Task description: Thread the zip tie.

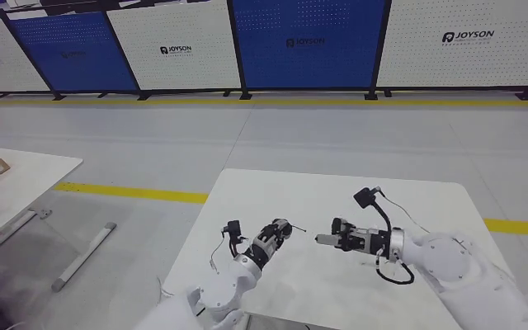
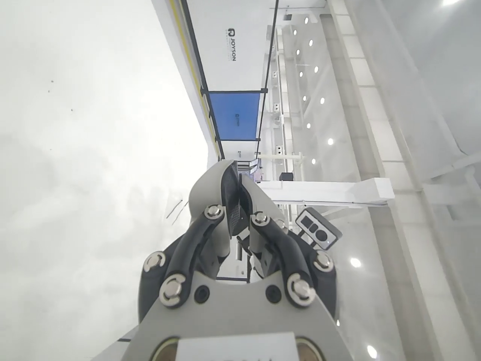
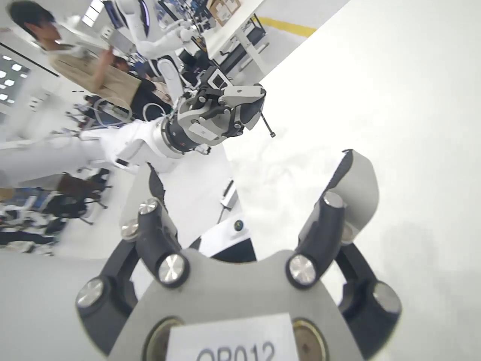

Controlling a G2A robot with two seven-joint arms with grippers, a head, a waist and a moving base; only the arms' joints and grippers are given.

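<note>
The left jaws pinch the zip tie (image 3: 267, 126) above the worktop (image 1: 346, 198); the right jaws gape empty nearby. Grabbed off-centre, the thin strap could bend or slip free.

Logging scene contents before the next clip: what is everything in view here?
zip tie: one, black, pinched in left gripper, end sticking out toward right gripper
table: one, white, under both arms
side table: one, white, top view's left edge
partition panels: several, blue and white, far side of floor
floor lines: two, yellow, one by the panels, one behind the table
left gripper: one, grey and black, shut on the zip tie
right gripper: one, grey and black, open, empty, apart from the zip tie
</note>
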